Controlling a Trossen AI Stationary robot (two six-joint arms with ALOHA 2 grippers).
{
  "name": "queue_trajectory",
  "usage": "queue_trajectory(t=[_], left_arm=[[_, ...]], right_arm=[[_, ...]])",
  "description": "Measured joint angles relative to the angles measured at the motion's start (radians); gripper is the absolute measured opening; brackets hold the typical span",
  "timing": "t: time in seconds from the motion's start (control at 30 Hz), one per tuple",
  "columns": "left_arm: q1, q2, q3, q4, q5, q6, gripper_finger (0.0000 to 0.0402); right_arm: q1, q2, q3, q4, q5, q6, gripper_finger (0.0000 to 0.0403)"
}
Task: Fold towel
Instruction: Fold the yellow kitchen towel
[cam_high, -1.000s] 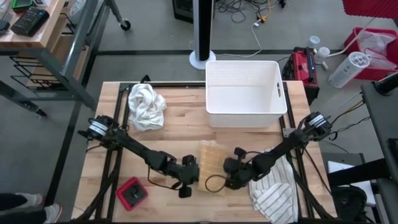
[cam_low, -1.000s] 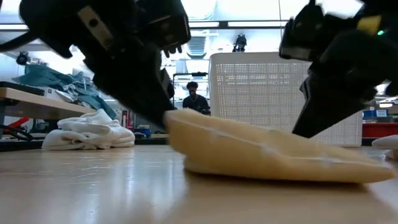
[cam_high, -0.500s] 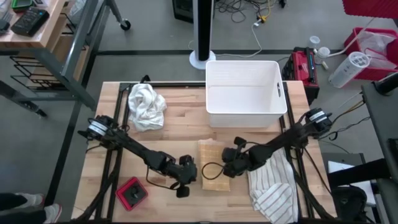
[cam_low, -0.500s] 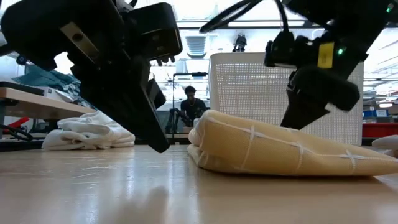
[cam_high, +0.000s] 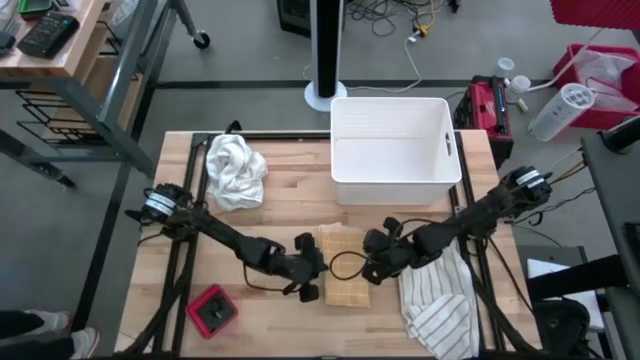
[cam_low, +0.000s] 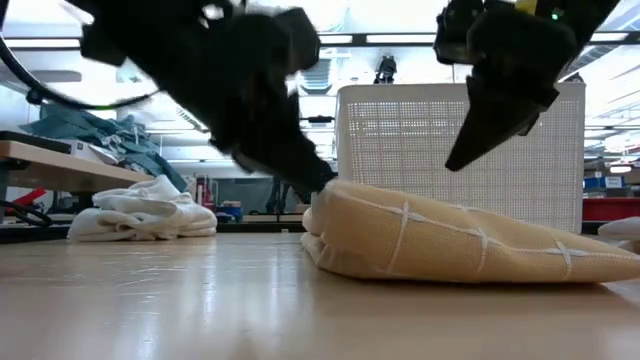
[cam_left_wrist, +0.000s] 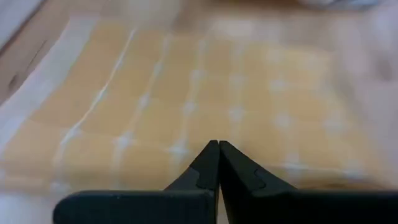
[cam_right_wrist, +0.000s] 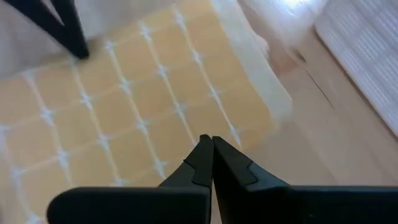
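Jaws pressed together on both arms, gripping nothing
Left gripper (cam_high: 310, 291) hovers at one edge of the folded yellow towel (cam_high: 345, 268), right gripper (cam_high: 372, 270) at the opposite edge; the towel lies flat on the worktop (cam_high: 280, 215) in front of the white basket (cam_high: 396, 150), beside a striped cloth (cam_high: 440, 312)

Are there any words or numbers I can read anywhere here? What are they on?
None can be read.
The yellow towel has only a white grid pattern, no letters.
The white bin shows no label.
The red box on the table has a dark top, too small to show any text.
Things on the floor beyond the table are too small to read.
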Motion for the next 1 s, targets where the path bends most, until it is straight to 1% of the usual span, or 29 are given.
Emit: queue_trajectory(t=[0.17,0.27,0.5,0.63,0.8,0.87,1.0], left_arm=[[0.005,0.053,-0.003,-0.015,0.011,-0.061,0.0],[0.004,0.077,-0.002,-0.005,0.03,-0.086,0.0],[0.005,0.075,0.003,0.002,0.05,-0.119,0.0],[0.004,0.042,0.002,0.013,0.055,-0.116,0.0],[0.0,0.019,0.002,0.042,0.064,-0.1,0.0],[0.0,0.017,0.002,0.102,0.108,-0.071,0.0],[-0.01,0.023,0.002,0.176,0.248,0.003,0.0]], right_arm=[[0.001,0.023,-0.02,-0.089,-0.002,0.143,0.0],[0.01,0.034,-0.045,-0.083,-0.013,0.192,0.0],[0.037,0.04,-0.063,-0.07,-0.029,0.244,0.0],[0.058,0.038,-0.063,-0.018,-0.026,0.236,0.0],[0.071,0.041,-0.063,0.128,-0.005,0.199,0.0],[0.07,0.044,-0.063,0.176,0.016,0.171,0.0],[0.045,0.047,-0.063,0.23,0.037,0.139,0.0]])
